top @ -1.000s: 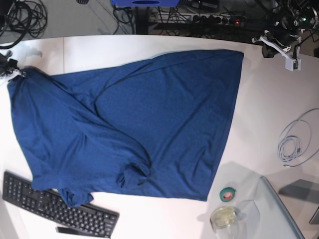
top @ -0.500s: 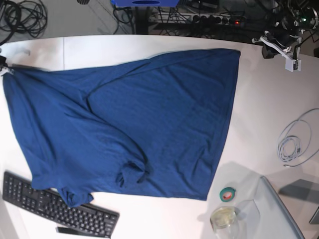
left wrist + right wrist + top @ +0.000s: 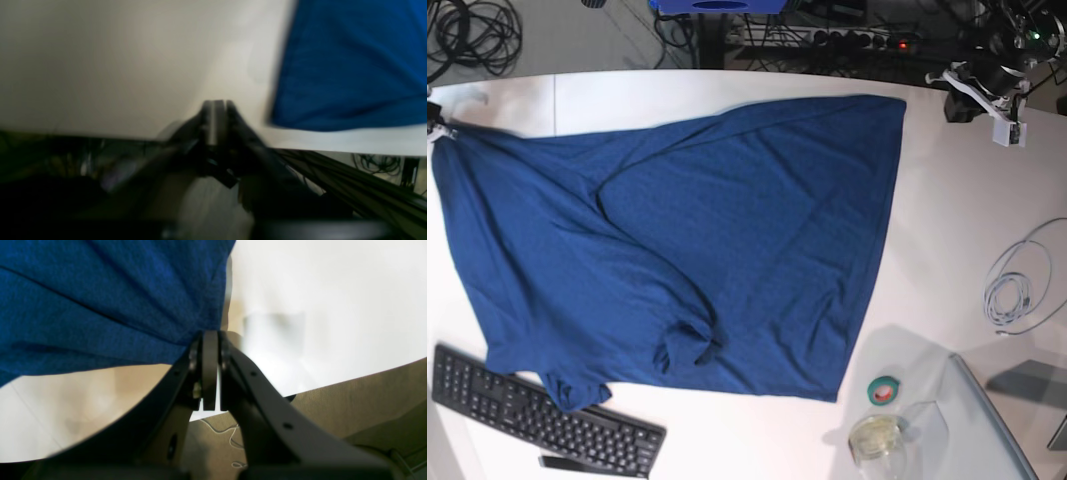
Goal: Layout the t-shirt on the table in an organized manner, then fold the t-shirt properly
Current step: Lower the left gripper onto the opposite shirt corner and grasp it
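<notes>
1. Left wrist: blurred; left pincer point(image 3: 216, 106) over bare bench point(image 3: 100, 66), gripping nothing, opening unclear; t-shirt point(image 3: 350, 66) corner just beside.
2. Right wrist: right pincer point(image 3: 210, 336) clamped tight on gathered t-shirt point(image 3: 100, 300) edge; soft, light, bunches readily.
3. Base: t-shirt point(image 3: 677, 240) sprawled across bench point(image 3: 947, 250), sleeve crumpled near keyboard point(image 3: 537, 415). Likely best taken at corners or hem.

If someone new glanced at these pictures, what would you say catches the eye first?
The t-shirt, a big dark blue sheet, covers most of the white table, with a bunched sleeve near its lower edge. At the table's far left edge in the base view, the right gripper is shut on the t-shirt's corner, fabric fanning out from it. A black keyboard sits at the bottom left, partly under the cloth.
</notes>
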Action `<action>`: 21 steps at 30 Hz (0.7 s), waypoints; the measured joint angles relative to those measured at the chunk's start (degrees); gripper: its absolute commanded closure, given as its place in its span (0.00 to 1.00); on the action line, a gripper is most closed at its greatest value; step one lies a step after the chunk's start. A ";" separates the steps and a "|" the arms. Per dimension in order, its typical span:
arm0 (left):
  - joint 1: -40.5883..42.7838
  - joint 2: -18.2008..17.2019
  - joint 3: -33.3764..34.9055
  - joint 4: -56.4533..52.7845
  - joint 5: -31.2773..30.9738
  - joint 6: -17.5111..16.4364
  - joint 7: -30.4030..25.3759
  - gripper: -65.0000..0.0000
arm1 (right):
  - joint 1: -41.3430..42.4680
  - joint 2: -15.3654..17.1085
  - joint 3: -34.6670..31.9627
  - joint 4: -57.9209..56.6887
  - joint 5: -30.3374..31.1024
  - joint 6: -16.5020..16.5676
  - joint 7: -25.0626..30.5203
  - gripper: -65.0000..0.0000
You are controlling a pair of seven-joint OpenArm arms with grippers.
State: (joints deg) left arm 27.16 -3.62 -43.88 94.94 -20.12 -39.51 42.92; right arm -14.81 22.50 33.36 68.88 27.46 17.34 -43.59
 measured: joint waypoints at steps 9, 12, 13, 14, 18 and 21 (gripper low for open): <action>0.79 4.96 -0.26 -1.95 -0.02 0.00 -0.07 0.16 | 0.00 -0.26 0.00 0.00 0.00 0.00 0.02 1.00; 0.98 5.53 0.20 -4.79 -0.04 -0.02 0.13 0.16 | 0.00 -0.24 0.00 0.00 -0.02 0.02 0.02 1.00; 0.96 5.40 0.17 -5.35 -1.09 0.02 0.13 0.16 | 0.00 -0.24 0.00 0.00 -0.02 0.02 0.02 1.00; 0.85 5.14 0.07 -6.12 -3.58 0.02 -0.07 0.16 | 0.02 -0.28 0.00 0.00 -0.02 0.02 0.02 1.00; 0.15 4.74 -0.07 -8.31 -9.07 0.02 -0.31 0.16 | 0.00 -0.26 0.00 0.00 -0.02 0.02 0.02 1.00; 0.33 4.83 -0.04 -8.83 -9.07 0.02 -0.26 0.16 | 0.00 -0.26 0.00 0.00 0.00 0.02 0.02 1.00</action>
State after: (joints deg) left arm 27.49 1.21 -43.92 86.11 -29.19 -39.48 42.65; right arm -14.81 22.24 33.36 68.88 27.46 17.37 -43.57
